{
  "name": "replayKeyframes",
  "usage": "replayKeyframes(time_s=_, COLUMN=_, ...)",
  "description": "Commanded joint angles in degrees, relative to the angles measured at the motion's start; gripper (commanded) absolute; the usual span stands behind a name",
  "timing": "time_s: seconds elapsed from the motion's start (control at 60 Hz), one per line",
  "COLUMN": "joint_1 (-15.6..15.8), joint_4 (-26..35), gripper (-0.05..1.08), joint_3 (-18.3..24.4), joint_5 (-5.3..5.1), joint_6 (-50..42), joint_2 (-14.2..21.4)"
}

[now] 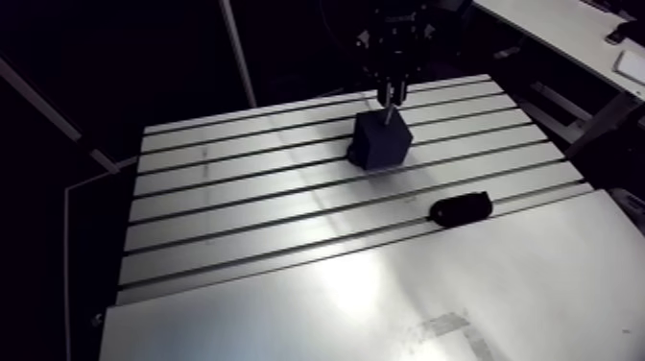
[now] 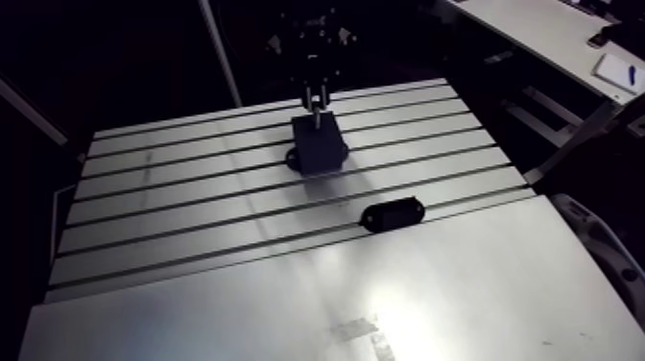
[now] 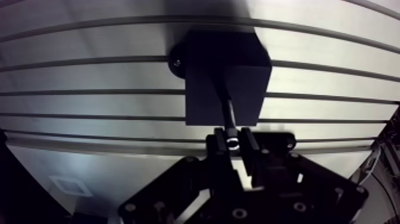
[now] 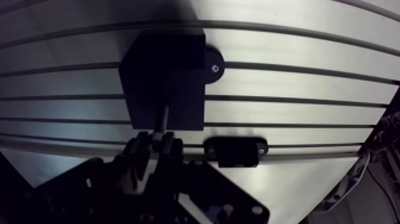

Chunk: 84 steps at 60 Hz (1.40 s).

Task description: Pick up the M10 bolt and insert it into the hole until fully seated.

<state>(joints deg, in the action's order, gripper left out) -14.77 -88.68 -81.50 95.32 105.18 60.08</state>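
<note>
A dark block (image 1: 381, 141) stands on the slotted table, its flange bolted to a slot. My gripper (image 3: 233, 142) hangs right above the block and is shut on the M10 bolt (image 3: 228, 116). The bolt's head sits between the fingertips (image 3: 219, 143), and its shank points down onto the block's top face (image 3: 223, 77). The hole itself is hidden in the dark surface, so I cannot tell how deep the shank sits. In the arm view the bolt (image 1: 389, 110) shows as a thin light pin between gripper and block.
A small black oval holder (image 1: 461, 207) lies in a slot nearer the table's front, to the right of the block. A smooth metal plate (image 1: 384, 298) borders the slotted table (image 1: 240, 182) at the front. A post (image 1: 238, 53) rises behind the table.
</note>
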Motion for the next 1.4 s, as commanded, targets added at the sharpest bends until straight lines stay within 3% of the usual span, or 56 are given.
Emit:
replayKeyframes(time_s=0.017, joint_1=0.00, joint_4=-0.29, gripper=1.07, joint_3=-0.09, joint_5=0.00, joint_6=-0.02, joint_2=-0.19)
replayKeyframes(time_s=0.767, joint_1=0.00, joint_4=-0.40, gripper=1.06, joint_3=-1.06, joint_5=0.08, joint_6=-0.86, joint_2=-0.63)
replayKeyframes(time_s=0.783, joint_1=0.00, joint_4=-0.40, gripper=1.02, joint_3=-1.07, joint_5=0.16, joint_6=-0.89, joint_2=-0.63)
replayKeyframes(time_s=0.8, joint_1=0.00, joint_4=-0.47, gripper=0.90, joint_3=-1.07, joint_5=0.10, joint_6=-0.90, joint_2=-0.63)
replayKeyframes(time_s=0.817, joint_1=0.00, joint_4=-0.47, gripper=0.90, joint_3=-1.07, joint_5=0.10, joint_6=-0.90, joint_2=-0.63)
replayKeyframes(time_s=0.833, joint_1=-0.07, joint_4=-0.63, gripper=0.61, joint_3=-1.15, joint_5=0.16, joint_6=-0.97, joint_2=-0.55)
replayKeyframes(time_s=0.85, joint_1=-0.07, joint_4=-0.63, gripper=0.61, joint_3=-1.15, joint_5=0.16, joint_6=-0.97, joint_2=-0.55)
replayKeyframes(time_s=0.867, joint_1=-0.01, joint_4=-0.88, gripper=0.22, joint_3=-1.23, joint_5=0.25, joint_6=-0.91, joint_2=-0.54)
replayKeyframes(time_s=0.883, joint_1=-0.01, joint_4=-0.88, gripper=0.22, joint_3=-1.23, joint_5=0.25, joint_6=-0.91, joint_2=-0.54)
replayKeyframes(time_s=0.9, joint_1=0.00, joint_4=-1.22, gripper=0.03, joint_3=-1.47, joint_5=0.33, joint_6=-0.75, joint_2=-0.39)
replayKeyframes(time_s=1.083, joint_1=0.00, joint_4=-3.63, gripper=0.00, joint_3=-2.30, joint_5=0.87, joint_6=-0.20, joint_2=0.16)
replayKeyframes(time_s=1.4, joint_1=-0.09, joint_4=-3.56, gripper=0.00, joint_3=-1.86, joint_5=0.79, joint_6=-0.28, joint_2=2.08)
